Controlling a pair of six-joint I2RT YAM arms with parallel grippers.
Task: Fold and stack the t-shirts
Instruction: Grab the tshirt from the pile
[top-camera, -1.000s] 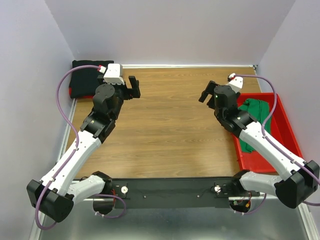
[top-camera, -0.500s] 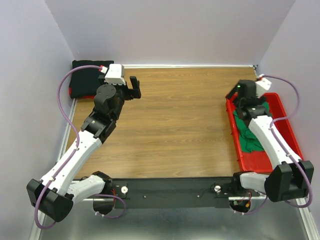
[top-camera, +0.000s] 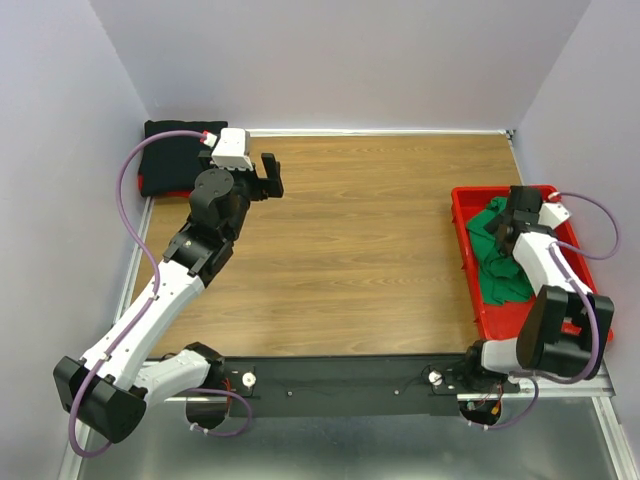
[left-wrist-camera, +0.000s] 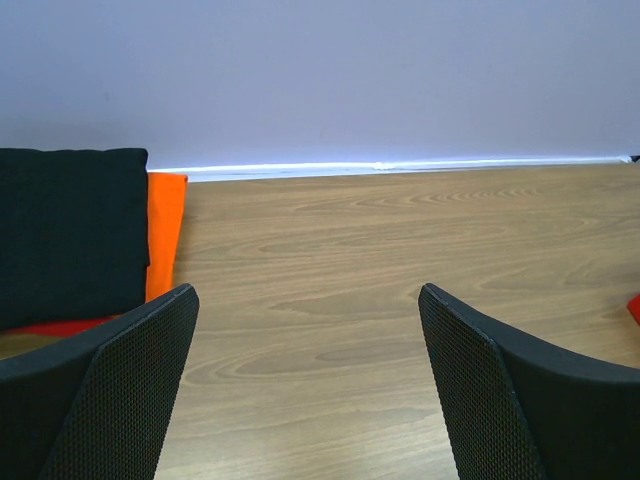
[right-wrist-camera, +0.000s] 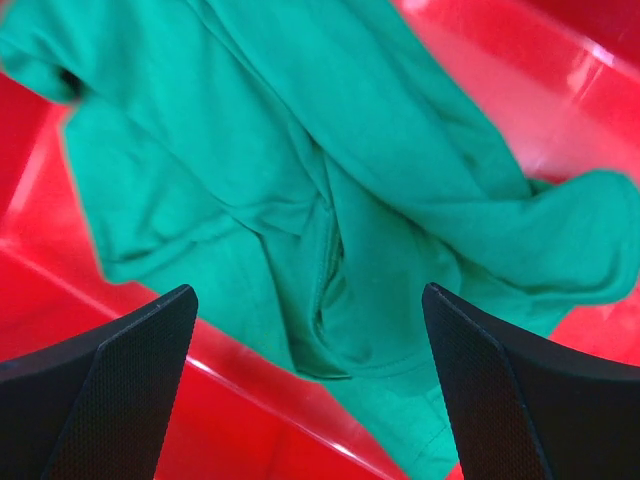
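Three t-shirts in two places. The green t-shirt (top-camera: 497, 255) lies unfolded and crumpled inside the red tray (top-camera: 492, 322) at the right edge of the table (top-camera: 360, 220). In the overhead view its long axis runs with the tray's length, from the far end toward the near end. The cloth is soft and matt, gathered into deep creases and overlapping lobes. The tray is rigid, glossy plastic with raised walls, and bare red floor shows around the shirt.

The black t-shirt (top-camera: 168, 160) is folded into a flat, thick rectangular pad in the far left corner, its edges square with the wall. It rests on the folded orange-red t-shirt (left-wrist-camera: 165, 230), which shows only as a narrow band along the black pad's right side and near edge. Both are smooth, plain cloth. The table top is wood-grain laminate, its grain running left to right.

The left gripper (top-camera: 268, 172) hangs over bare table just right of the stack, jaws spread wide and holding nothing. Its finger pads (left-wrist-camera: 120, 400) are dark with a fine mesh texture. The right gripper (right-wrist-camera: 310, 292) hangs over the tray directly above the green t-shirt, jaws likewise wide apart and empty.
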